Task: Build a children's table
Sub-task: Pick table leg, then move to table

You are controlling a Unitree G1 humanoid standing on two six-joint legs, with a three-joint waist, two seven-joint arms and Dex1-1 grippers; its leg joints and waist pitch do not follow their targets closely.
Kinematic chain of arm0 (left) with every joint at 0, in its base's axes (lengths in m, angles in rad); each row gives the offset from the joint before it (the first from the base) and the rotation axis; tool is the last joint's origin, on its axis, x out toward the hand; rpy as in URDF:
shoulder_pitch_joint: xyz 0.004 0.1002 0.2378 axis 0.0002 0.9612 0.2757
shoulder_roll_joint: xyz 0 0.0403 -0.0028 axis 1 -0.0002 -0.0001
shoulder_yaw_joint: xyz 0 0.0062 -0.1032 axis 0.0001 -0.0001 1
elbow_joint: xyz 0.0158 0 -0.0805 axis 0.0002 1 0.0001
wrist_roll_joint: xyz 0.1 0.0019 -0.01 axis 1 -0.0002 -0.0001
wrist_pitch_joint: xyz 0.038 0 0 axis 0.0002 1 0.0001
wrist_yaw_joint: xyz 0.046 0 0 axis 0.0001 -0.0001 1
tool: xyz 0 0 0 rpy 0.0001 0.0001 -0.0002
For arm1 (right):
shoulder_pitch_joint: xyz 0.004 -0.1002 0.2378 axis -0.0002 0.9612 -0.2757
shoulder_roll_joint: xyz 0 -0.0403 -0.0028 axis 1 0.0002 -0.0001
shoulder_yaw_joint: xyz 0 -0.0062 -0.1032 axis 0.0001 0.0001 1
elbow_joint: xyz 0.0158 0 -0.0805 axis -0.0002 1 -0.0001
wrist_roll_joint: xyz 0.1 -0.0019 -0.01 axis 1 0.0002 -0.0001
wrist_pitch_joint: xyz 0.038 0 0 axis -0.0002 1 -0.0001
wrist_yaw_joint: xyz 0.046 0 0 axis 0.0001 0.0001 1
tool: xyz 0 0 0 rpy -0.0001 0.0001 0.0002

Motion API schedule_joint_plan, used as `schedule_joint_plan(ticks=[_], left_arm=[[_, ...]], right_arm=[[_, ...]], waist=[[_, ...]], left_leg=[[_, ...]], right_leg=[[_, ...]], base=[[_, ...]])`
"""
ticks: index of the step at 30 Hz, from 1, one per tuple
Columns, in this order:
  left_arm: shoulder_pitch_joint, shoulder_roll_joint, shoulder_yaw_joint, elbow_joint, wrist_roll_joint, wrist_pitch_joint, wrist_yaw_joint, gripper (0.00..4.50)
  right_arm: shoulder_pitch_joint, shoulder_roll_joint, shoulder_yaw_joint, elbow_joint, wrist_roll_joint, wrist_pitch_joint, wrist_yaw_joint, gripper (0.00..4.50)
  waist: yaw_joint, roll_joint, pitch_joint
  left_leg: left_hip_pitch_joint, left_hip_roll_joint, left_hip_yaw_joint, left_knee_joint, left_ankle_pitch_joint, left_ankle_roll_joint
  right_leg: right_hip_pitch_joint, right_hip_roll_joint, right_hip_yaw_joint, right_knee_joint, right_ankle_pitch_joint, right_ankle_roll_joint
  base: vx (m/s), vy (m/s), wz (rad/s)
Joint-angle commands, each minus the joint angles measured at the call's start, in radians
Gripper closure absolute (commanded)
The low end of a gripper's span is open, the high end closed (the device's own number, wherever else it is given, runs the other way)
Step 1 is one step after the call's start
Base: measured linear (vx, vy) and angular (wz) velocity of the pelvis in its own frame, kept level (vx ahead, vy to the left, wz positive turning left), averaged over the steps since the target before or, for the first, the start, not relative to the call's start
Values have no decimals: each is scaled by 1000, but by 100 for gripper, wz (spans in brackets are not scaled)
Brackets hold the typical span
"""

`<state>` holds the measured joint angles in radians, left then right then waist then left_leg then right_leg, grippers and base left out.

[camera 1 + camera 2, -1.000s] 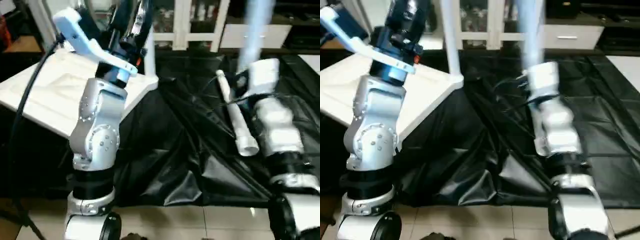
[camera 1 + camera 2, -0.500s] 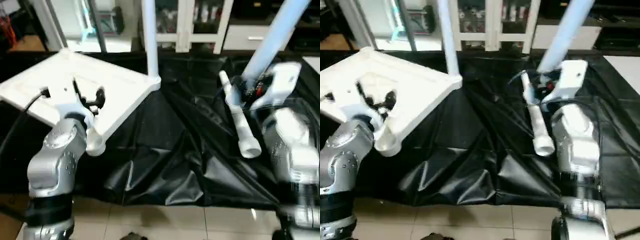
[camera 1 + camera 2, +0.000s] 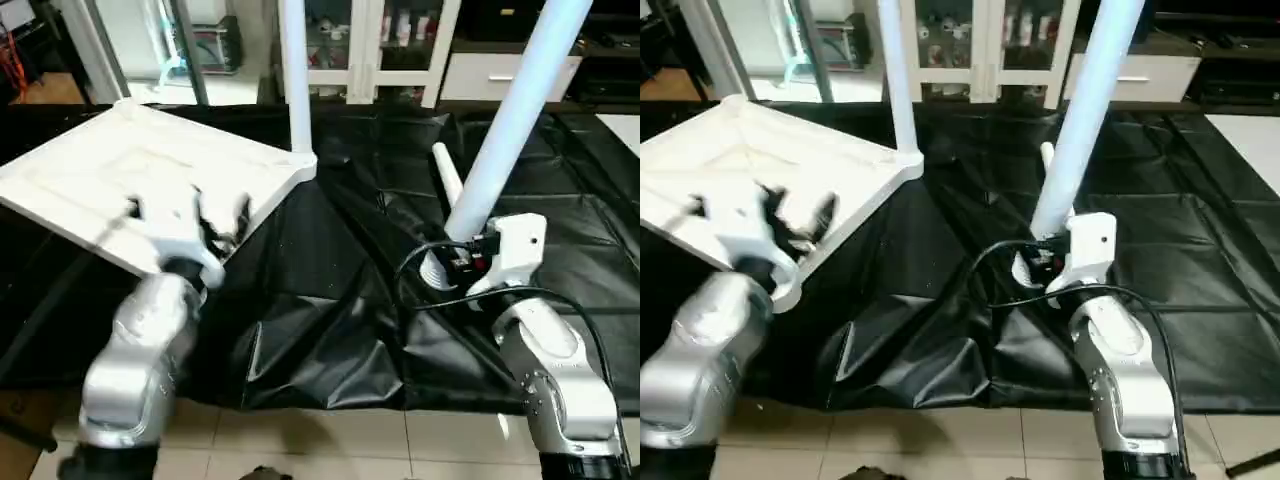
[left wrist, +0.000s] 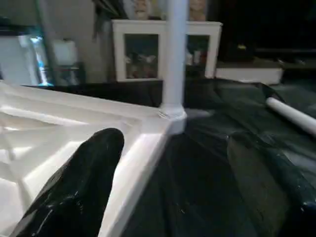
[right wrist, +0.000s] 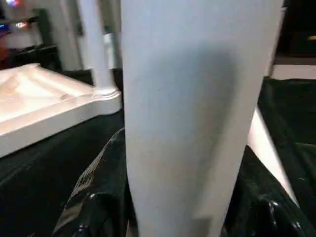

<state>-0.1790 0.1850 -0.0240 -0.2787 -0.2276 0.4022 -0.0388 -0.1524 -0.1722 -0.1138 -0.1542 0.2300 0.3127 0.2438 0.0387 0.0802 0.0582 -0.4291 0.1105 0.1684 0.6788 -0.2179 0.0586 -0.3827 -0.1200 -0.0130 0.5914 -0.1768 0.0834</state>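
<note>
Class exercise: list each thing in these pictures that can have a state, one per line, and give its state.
Tabletop: upside down on the black sheet, near corner socket empty.
Fitted leg: upright in a corner socket.
Held leg: tilted, gripped by the right gripper.
Loose leg: lying on the sheet.
Left gripper: jaws open, empty.

You are looking down on a black plastic sheet [image 3: 330,330] spread over a table, creased and glossy, catching pale highlights along its folds. At its near edge the floor [image 3: 330,455] shows as light beige tiles with thin grout lines. Along the far side stands a white cabinet [image 3: 980,50] with glass-paned doors; small items sit behind the panes, too indistinct to name. To its right you have a low white drawer unit [image 3: 1150,75] with a dark shelf above it. At the far left a white frame [image 3: 80,45] leans beside a pale, brightly lit panel. The light is even and indoor.
</note>
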Motion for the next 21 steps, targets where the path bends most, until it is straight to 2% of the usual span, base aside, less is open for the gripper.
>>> schedule_joint_plan(ticks=[1, 2, 3, 4, 5, 6, 7, 8, 9, 10, 11, 12, 13, 14, 15, 16, 17, 18, 19, 20, 21], left_arm=[[21, -1, 3, 13, 50, -39, 21, 71], [21, -1, 2, 15, 54, -40, 22, 71], [19, -4, 5, 17, 50, -38, 23, 71], [17, -11, 6, 19, 52, -39, 24, 71], [15, -14, 5, 23, 56, -44, 23, 71], [15, -14, -3, 32, 67, -62, 20, 71], [16, -17, -4, 34, 73, -71, 26, 71], [15, -24, -3, 35, 71, -73, 33, 71], [15, -30, -5, 34, 73, -75, 35, 71], [16, -31, -6, 33, 75, -76, 36, 71], [19, -39, -13, 29, 83, -80, 38, 71], [21, -43, -14, 28, 87, -83, 39, 71], [20, -44, -13, 29, 88, -84, 41, 71], [20, -44, -13, 29, 88, -84, 41, 71], [19, -45, -10, 29, 88, -86, 41, 71], [17, -46, -8, 31, 89, -87, 40, 71], [16, -45, -6, 34, 93, -93, 39, 71], [15, -45, -4, 36, 96, -97, 39, 71], [15, -46, 2, 33, 103, -100, 37, 71], [15, -46, 2, 33, 103, -101, 37, 71], [16, -47, 4, 31, 106, -99, 39, 71]], right_arm=[[13, -2, -5, -34, -18, -8, -20, 264], [13, -4, -3, -32, -22, -12, -20, 264], [11, -6, 1, -35, -19, -15, -12, 264], [11, -5, 5, -50, -11, -6, -1, 264], [10, -3, 7, -61, -1, 9, 5, 264], [10, -3, 11, -73, 13, 24, 7, 264], [10, -5, 12, -75, 21, 28, 12, 264], [8, -9, 14, -74, 24, 28, 18, 264], [5, -12, 15, -71, 28, 29, 24, 264], [4, -12, 15, -70, 28, 30, 25, 264], [-5, -15, 11, -58, 32, 30, 30, 264], [-14, -17, 9, -44, 32, 27, 31, 264], [-20, -18, 8, -37, 34, 28, 32, 264], [-20, -18, 8, -37, 34, 28, 32, 264], [-29, -24, 12, -24, 43, 46, 48, 264], [-34, -28, 15, -18, 46, 54, 55, 264], [-41, -28, 17, -8, 41, 46, 58, 264], [-44, -27, 18, -3, 37, 40, 57, 264], [-57, -23, 20, 12, 39, 35, 57, 264], [-57, -23, 20, 12, 39, 35, 57, 264], [-63, -18, 19, 17, 47, 40, 58, 264]], waist=[[4, -17, -62], [-13, 0, -62], [-26, 13, -70], [-77, 37, -71], [-82, 48, -72], [-77, 43, -65], [-78, 38, -65], [-72, 21, -68], [-71, 3, -70], [-55, -76, -89], [-55, -39, -85], [-86, -36, -65], [-60, -52, -52], [-64, -69, -48], [-51, -60, -56], [-50, -51, -54], [-74, 1, -53], [-115, 12, -50], [-148, 33, -52], [-143, 36, -45], [-145, 26, -46]], left_leg=[[-22, 101, -102, -24, -158, 107], [-10, 81, -90, -85, -167, 153], [24, 68, -73, -113, -167, 183], [91, 52, -74, -169, -125, 266], [93, 74, -69, -192, 5, 310], [87, 101, -74, -189, 151, 358], [86, 110, -74, -192, 167, 375], [89, 115, -63, -215, 79, 333], [90, 121, -63, -224, -21, 278], [44, 59, -28, -159, -249, 71], [-62, -4, -157, 199, -266, -76], [-104, -10, -183, 231, -259, -135], [-84, -34, -168, 216, -246, -242], [-59, -33, -149, 192, -246, -239], [-18, -20, -126, 106, -179, -166], [8, 0, -113, 11, -91, -50], [62, 25, -120, -94, -149, 96], [109, 59, -131, -126, -222, 161], [123, 99, -161, -176, -300, 266], [129, 103, -160, -176, -273, 302], [138, 110, -157, -168, -229, 335]], right_leg=[[54, -218, 118, -146, -593, -204], [40, -128, 60, -121, -565, -185], [16, -58, 22, -92, -522, -166], [-42, 79, -61, 30, -359, -114], [-61, 92, -90, 158, -242, -56], [-75, 69, -96, 183, -214, -11], [-66, 60, -99, 186, -208, 3], [-46, 47, -99, 175, -202, 10], [-32, 29, -76, 151, -194, 5], [8, -133, 25, 34, -196, 69], [21, -349, 199, -88, -270, -7], [43, -318, 136, -74, -322, 7], [52, -197, 48, -65, -415, -49], [56, -168, 29, -73, -473, -109], [81, -125, 15, -83, -545, -231], [76, -87, 4, -98, -573, -294], [17, 9, -44, -48, -540, -262], [-24, 70, -73, 9, -455, -240], [-24, 71, -96, 147, -233, -187], [-34, 66, -101, 151, -211, -174], [-42, 59, -102, 148, -190, -163]], base=[[3, 179, -14], [12, 204, -10], [5, 324, -6], [1, 224, 1], [-19, 211, 7], [-47, 165, -5], [-47, 165, -5], [-78, 139, -17], [-99, 134, -10], [-99, 134, -10], [-25, 124, -16], [-12, 164, -35], [-12, 164, -35], [-94, 231, -29], [-99, 276, -3], [-99, 276, -3], [-108, 276, 18], [-102, 292, 13], [-102, 292, 13], [-88, 306, -2], [-84, 244, -1]])
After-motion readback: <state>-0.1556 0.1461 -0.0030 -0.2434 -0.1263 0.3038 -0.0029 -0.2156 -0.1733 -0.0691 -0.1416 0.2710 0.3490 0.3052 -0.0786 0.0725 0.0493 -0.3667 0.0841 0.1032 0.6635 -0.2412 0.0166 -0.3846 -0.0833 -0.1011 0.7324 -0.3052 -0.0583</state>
